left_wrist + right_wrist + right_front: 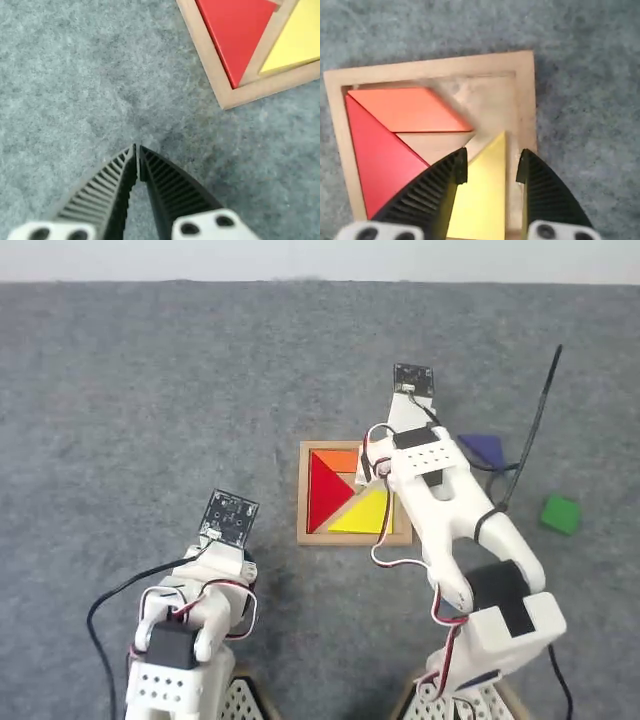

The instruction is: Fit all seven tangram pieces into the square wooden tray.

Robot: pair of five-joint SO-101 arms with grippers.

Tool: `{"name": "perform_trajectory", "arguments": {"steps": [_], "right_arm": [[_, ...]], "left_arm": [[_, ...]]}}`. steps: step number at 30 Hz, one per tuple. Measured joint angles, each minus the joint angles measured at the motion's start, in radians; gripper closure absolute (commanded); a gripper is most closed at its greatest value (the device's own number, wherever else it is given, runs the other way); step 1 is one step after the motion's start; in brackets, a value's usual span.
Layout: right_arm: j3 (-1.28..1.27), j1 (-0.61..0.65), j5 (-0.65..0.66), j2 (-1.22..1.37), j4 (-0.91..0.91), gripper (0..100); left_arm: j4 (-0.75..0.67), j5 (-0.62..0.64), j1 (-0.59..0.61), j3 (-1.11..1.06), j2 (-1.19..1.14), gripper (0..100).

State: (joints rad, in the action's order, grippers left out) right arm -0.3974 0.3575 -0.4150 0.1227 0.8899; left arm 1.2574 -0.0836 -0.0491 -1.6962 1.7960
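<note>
Hovering right tool point(491, 167): it is hanging over the square wooden tray point(430, 65), its jaws standing moderately wide apart and straddling the pointed tip of the yellow triangle point(485, 200). Whether the fingers point(445, 180) are touching that piece cannot be told.
Left tool point(138, 148): it is sitting low over the grey worktop point(65, 75), its jaws pressing together tip to tip and gripping nothing.
Square wooden tray: it is lying flat directly beneath the right tool. One corner is lying ahead of the left tool and toward its right, well apart from its tips.
Yellow triangle: it is lying inside the tray under the right tool, in the part nearest that arm's base.
Red triangle point(375, 160): it is lying inside the tray to the left of the right tool, along the tray's left wall. A strip of bare tray floor is showing between it and the yellow triangle.
Orange parallelogram point(407, 110): it is lying inside the tray beyond the right tool's tips and to their left, touching the red triangle along one edge.
Purple piece point(485, 448): it is lying on the worktop outside the tray, to the right of the right tool.
Green piece point(561, 514): it is lying on the worktop farther to the right of the right tool, well apart from the tray.
Black cable point(530, 430): it is running across the worktop between the purple piece and the green piece.
</note>
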Motion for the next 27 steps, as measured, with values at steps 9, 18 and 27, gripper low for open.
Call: {"name": "perform_trajectory", "arguments": {"steps": [9, 18, 27], "right_arm": [[0.02, -0.002, 0.0, 0.06, -0.028, 83.6], [0.028, -0.005, -0.002, 0.06, -0.009, 83.7], [0.025, 0.031, 0.06, 0.054, 0.002, 83.7]], "left_arm": [[0.0, 0.0, 0.0, 0.0, 0.0, 99], [0.0, 0.0, 0.0, 0.0, 0.0, 99], [0.0, 0.0, 0.0, 0.0, 0.0, 99]]}}
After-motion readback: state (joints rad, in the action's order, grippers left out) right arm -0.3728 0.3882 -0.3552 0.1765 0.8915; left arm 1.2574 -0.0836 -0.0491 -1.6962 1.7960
